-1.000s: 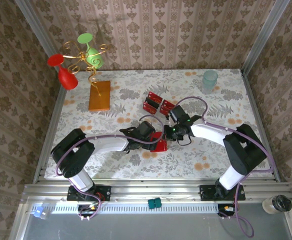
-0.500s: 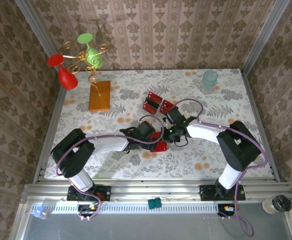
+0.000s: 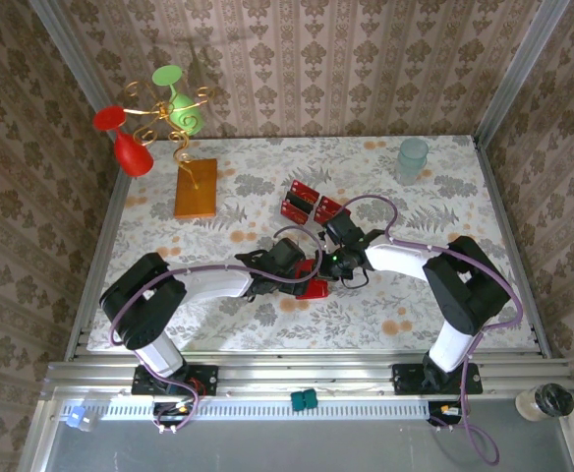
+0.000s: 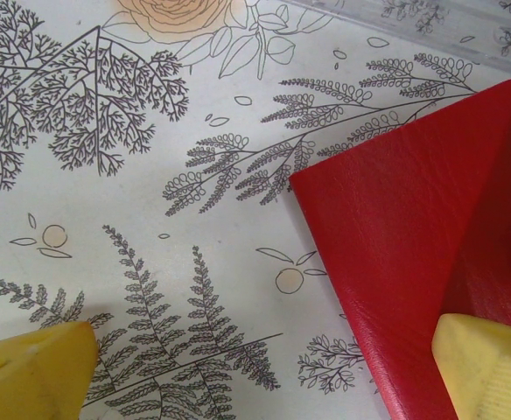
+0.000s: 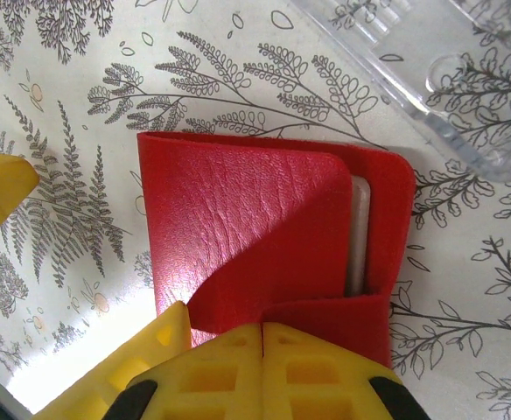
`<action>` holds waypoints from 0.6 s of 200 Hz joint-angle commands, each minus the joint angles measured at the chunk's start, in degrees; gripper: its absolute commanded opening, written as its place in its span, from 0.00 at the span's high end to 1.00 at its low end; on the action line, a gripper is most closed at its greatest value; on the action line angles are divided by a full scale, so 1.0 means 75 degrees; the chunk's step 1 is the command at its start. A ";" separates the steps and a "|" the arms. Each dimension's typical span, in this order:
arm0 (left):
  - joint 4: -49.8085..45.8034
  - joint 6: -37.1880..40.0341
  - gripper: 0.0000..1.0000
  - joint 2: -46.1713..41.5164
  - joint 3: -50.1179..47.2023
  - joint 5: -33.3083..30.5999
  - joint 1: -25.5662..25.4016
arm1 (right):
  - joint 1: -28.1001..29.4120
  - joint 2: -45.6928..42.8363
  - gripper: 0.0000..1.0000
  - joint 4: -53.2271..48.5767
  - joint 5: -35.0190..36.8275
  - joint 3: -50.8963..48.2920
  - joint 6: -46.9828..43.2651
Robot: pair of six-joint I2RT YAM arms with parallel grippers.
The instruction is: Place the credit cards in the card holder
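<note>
Right wrist: card holder (image 5: 264, 236) long axis up-down

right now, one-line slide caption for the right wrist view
Red card holder lying on the fern-print tablecloth, its flap partly raised, yellow fingertips at its near edge.

red card holder (image 5: 255, 227), fern-print table (image 4: 150, 175)

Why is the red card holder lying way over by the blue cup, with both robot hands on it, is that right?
Not quite. The card holder lies mid-table between the two arms, far from the blue cup at the back right, as the top view shows. Both grippers are indeed at it: the left gripper has a finger on it, and the right gripper meets its edge.
</note>
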 commanded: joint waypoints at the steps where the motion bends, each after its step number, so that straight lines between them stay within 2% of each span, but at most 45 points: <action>1: -0.0263 0.0161 0.00 0.0013 -0.0192 0.0051 -0.0078 | 0.0045 0.0434 1.00 -0.0160 0.0435 -0.0416 0.0163; 53: -0.0275 0.0114 0.00 -0.0119 -0.0214 0.0053 -0.0113 | -0.0024 0.0762 1.00 -0.0161 0.0616 -0.0799 0.0435; 120: -0.0437 0.0254 0.00 -0.0483 0.0045 0.0028 0.0072 | -0.0026 0.0565 1.00 -0.0089 0.0521 -0.0927 0.0534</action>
